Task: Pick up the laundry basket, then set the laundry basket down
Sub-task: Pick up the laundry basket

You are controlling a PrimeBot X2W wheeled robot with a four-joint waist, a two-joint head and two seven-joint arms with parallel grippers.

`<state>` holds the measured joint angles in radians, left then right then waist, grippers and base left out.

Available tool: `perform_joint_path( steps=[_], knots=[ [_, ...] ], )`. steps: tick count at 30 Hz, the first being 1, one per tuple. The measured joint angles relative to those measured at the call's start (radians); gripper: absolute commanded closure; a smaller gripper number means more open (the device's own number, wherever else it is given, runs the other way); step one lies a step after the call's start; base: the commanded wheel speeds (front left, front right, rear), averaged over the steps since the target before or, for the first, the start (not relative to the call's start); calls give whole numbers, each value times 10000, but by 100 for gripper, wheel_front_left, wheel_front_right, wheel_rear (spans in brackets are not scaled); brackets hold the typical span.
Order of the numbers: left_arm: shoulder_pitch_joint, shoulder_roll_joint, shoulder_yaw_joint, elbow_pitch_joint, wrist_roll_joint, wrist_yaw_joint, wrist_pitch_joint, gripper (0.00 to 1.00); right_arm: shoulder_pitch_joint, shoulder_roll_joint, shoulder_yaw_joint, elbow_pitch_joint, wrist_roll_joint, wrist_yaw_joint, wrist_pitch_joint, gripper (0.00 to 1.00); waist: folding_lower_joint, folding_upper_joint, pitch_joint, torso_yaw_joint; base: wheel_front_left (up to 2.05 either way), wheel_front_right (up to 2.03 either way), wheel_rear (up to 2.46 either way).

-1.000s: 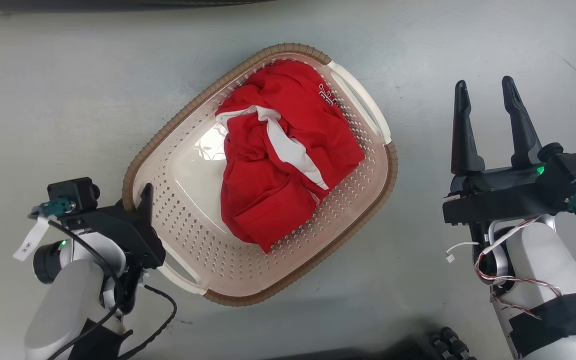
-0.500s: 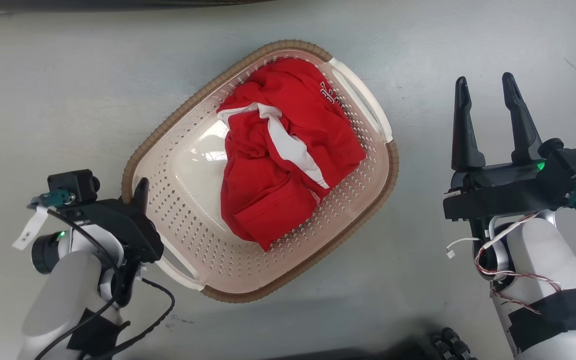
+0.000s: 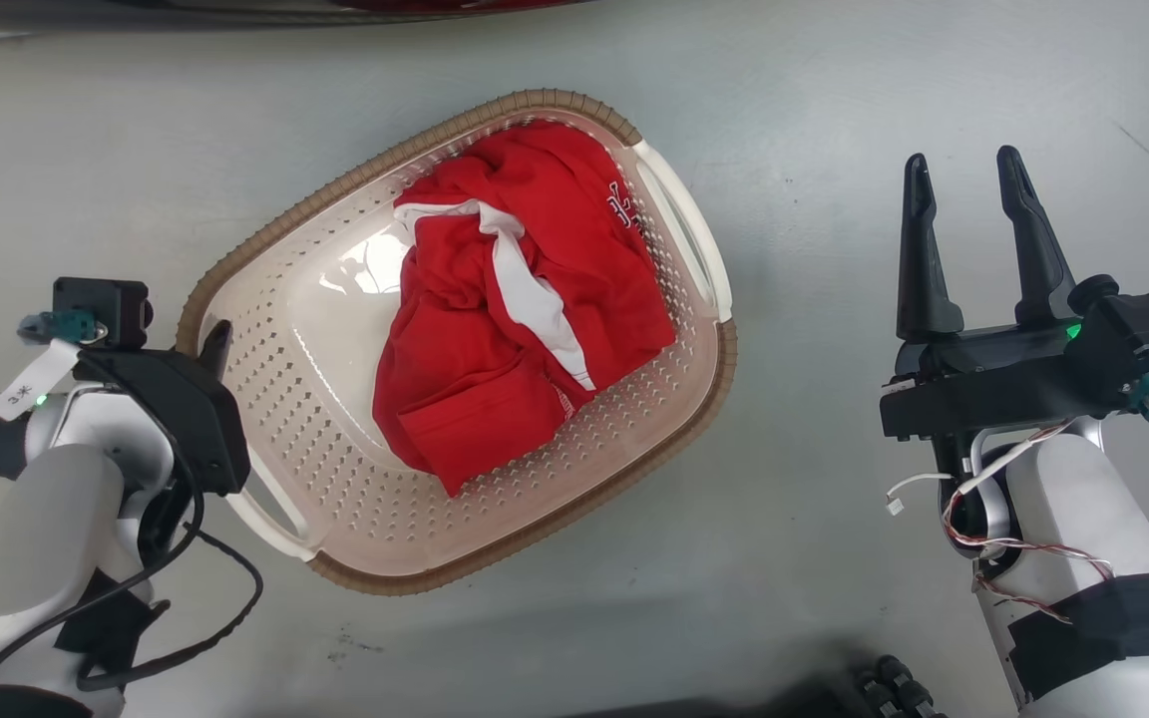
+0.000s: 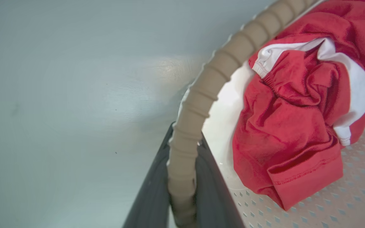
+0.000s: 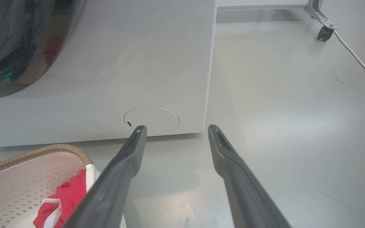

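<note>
The laundry basket (image 3: 335,449) lies centre-frame in the head view, with a red garment (image 3: 515,329) inside. The left hand (image 4: 185,136) pinches its brown rim at lower left. The right hand (image 3: 963,157) is spread empty, well apart at the right.

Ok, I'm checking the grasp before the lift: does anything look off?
One-sided grip: the left gripper clamps the laundry basket by its brown rim, not a handle, while the right gripper is open, apart. Red garment lies inside; nothing spilled.
</note>
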<state>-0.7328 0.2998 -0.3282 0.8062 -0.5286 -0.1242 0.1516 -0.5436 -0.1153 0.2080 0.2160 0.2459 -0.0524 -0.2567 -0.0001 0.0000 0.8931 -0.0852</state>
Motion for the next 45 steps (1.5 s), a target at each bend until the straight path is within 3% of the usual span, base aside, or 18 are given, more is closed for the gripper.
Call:
perform_joint_path(
  steps=[17,45],
  knots=[
    [-452,485,-1960,-247,288,-82,314,100,-3,111,-94,79,-33,102,0,0,1,0,-44,-213,0,0,0],
    [-1308,1133,-3630,-420,-765,-86,-263,100,-2,238,-201,75,-161,280,0,0,0,0,13,-321,0,0,0]
  ],
)
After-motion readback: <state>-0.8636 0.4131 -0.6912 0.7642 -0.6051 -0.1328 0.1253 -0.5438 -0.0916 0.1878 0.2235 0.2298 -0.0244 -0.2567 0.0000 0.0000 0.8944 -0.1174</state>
